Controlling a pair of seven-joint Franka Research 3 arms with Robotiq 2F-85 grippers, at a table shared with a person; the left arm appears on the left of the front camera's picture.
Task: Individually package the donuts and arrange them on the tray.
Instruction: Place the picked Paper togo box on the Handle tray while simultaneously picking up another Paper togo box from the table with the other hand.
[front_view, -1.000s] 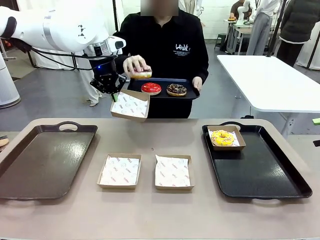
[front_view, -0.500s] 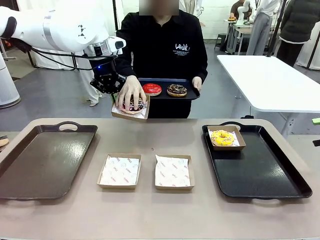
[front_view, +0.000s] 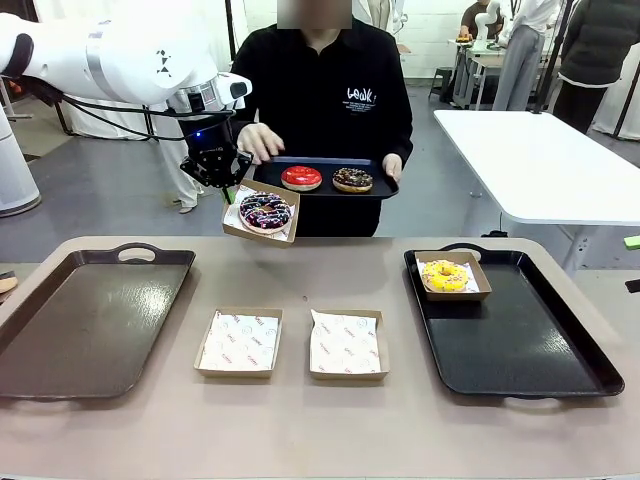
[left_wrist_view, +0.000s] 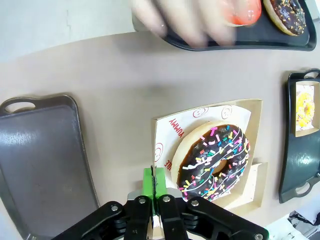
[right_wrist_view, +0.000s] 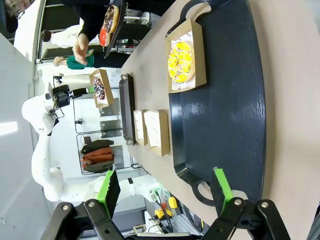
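Above tan table (front_view: 300, 440) — left gripper (front_view: 228, 190) clamps box (front_view: 262, 238) holding donut (front_view: 265, 211); right gripper (right_wrist_view: 165, 176) wide.

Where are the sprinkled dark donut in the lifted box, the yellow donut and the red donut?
sprinkled dark donut (left_wrist_view: 227, 145): left wrist view, on the upper right of its glazed ring.
yellow donut (front_view: 432, 276): front view, on the left side of its ring.
red donut (front_view: 290, 178): front view, on the left side of its ring.

Table (front_view: 300, 440) is a tan one with rounded corners. Sitting right on it: a dark brown tray (front_view: 90, 330) on the left and a black tray (front_view: 520, 350) on the right. Between them, toward the near side, are a left paper-lined box (front_view: 239, 342) and a right paper-lined box (front_view: 345, 344), side by side, not touching.
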